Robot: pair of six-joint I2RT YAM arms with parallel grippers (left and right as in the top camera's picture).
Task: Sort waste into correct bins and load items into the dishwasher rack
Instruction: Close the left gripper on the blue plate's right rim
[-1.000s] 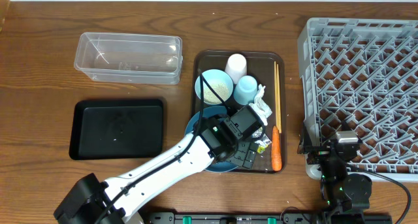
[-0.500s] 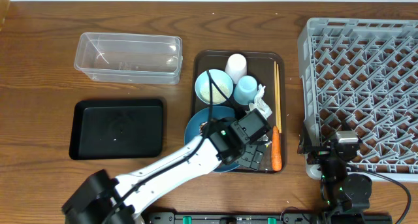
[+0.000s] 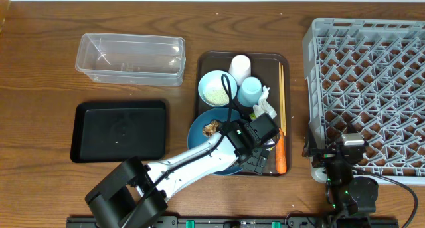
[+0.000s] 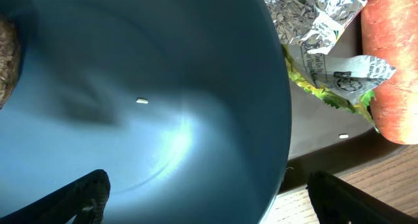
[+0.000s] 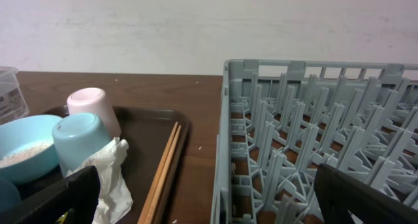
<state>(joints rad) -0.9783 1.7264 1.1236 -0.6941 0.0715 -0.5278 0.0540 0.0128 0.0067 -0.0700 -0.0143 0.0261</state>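
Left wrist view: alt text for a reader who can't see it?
A large dark-blue plate fills the frame, the open left gripper over it. A brown food lump shows at far left; a crumpled yellow-green foil wrapper and an orange carrot lie beyond the right rim.

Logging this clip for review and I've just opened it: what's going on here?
The left gripper, fingers open, hangs over the right rim of the dark-blue plate, beside the foil wrapper and carrot; it holds nothing. The right gripper sits open by the rack. The bowl of rice, both cups, the tissue and the chopsticks are on the serving tray. Nothing shows in the rack, clear tub or black tray.
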